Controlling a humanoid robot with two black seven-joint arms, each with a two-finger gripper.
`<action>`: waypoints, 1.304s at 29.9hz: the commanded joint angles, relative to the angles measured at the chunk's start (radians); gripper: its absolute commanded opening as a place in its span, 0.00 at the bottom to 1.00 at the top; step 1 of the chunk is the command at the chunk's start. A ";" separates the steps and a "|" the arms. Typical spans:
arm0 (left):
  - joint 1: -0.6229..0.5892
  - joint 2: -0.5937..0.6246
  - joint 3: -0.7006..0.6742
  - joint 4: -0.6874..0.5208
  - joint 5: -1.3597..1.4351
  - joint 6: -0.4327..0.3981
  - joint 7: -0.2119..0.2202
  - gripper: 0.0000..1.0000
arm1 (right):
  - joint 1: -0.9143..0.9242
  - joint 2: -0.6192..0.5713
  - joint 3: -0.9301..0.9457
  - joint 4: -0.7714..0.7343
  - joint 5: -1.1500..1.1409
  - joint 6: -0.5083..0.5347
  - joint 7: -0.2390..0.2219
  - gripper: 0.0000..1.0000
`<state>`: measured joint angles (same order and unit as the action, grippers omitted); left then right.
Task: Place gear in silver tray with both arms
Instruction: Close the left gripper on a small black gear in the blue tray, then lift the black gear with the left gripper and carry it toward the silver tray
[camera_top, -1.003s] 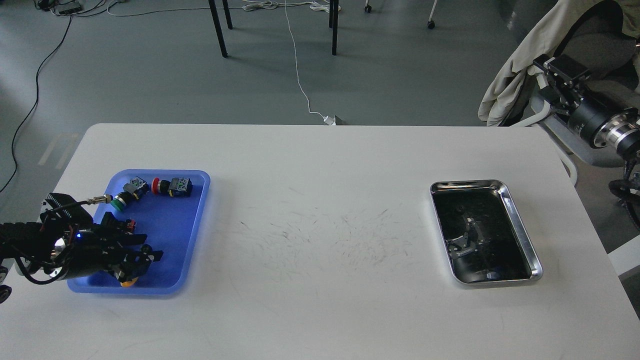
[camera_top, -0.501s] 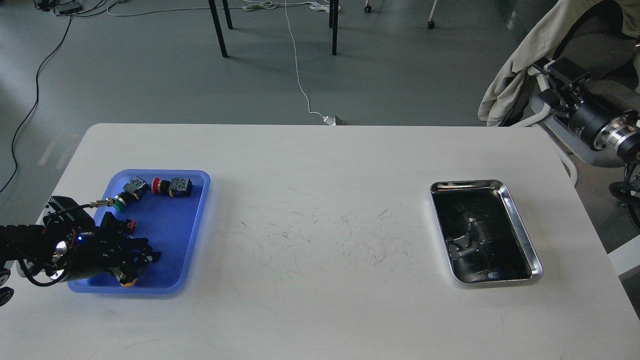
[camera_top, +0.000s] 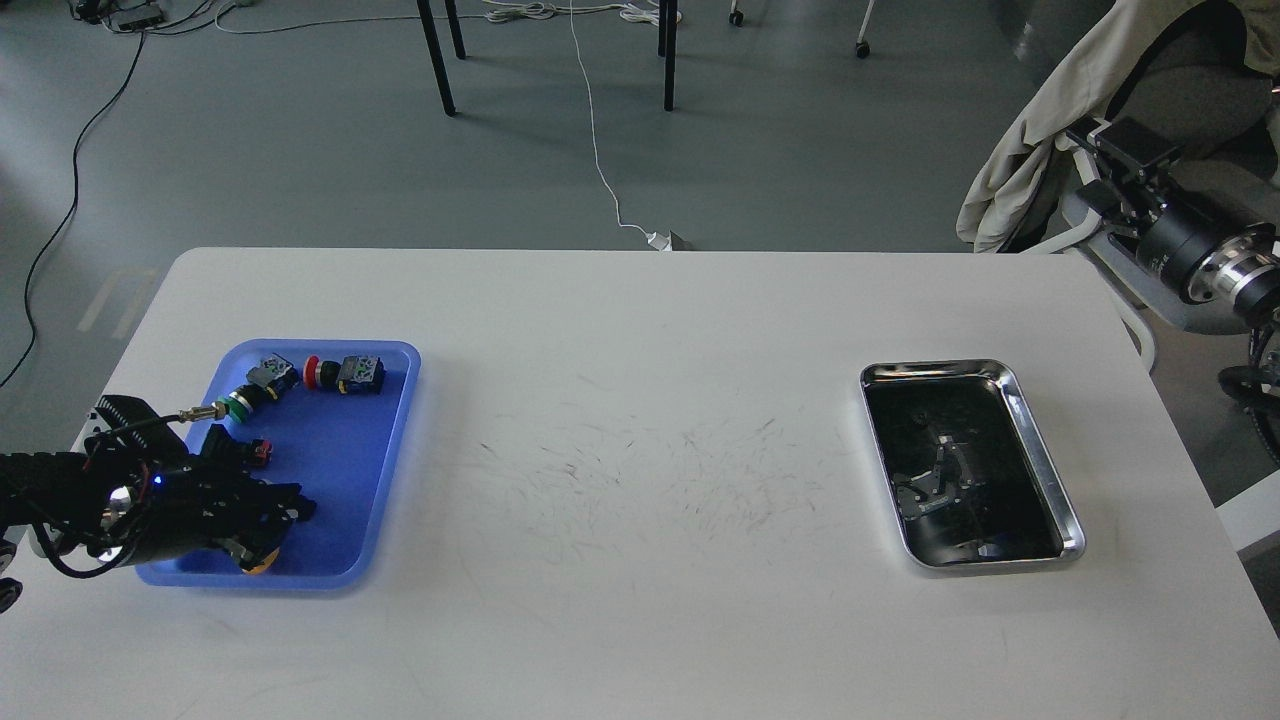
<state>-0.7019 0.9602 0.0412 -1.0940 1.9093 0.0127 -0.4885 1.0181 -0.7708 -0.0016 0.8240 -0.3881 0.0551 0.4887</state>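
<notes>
The silver tray (camera_top: 935, 367) lies on the right side of the white table, its dark bottom showing only reflections. My left gripper (camera_top: 280, 515) is low over the near end of the blue tray (camera_top: 340, 450). A small yellow-orange round part (camera_top: 258, 566) shows just under it. The fingers are dark and I cannot tell them apart, nor whether they hold the part. I cannot make out a gear as such. My right gripper (camera_top: 1125, 148) hangs off the table at the far right, well behind the silver tray, and looks small and dark.
The blue tray holds a green push button (camera_top: 240, 402), a red push button (camera_top: 340, 373) and a small red-tipped part (camera_top: 260, 452). A chair with a beige cloth (camera_top: 1030, 150) stands behind my right arm. The white table (camera_top: 640, 450) has scuff marks in the middle.
My left gripper has drawn slightly back to the left and lower over the yellow-orange part, its fingers looking closer together. My right arm has dropped a little.
</notes>
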 joint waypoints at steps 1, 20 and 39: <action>-0.001 0.000 0.003 -0.003 0.008 0.000 0.000 0.15 | -0.001 0.001 0.000 -0.002 0.000 0.000 0.000 0.84; -0.195 0.055 -0.014 -0.127 -0.022 -0.046 0.000 0.06 | -0.006 0.001 0.003 0.000 0.000 -0.012 0.000 0.84; -0.429 -0.457 -0.012 -0.055 -0.185 -0.146 0.000 0.07 | -0.021 0.005 0.014 0.017 0.005 -0.046 0.000 0.84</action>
<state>-1.1289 0.6214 0.0219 -1.2014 1.7195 -0.1326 -0.4881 0.9956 -0.7607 0.0063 0.8310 -0.3837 0.0148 0.4887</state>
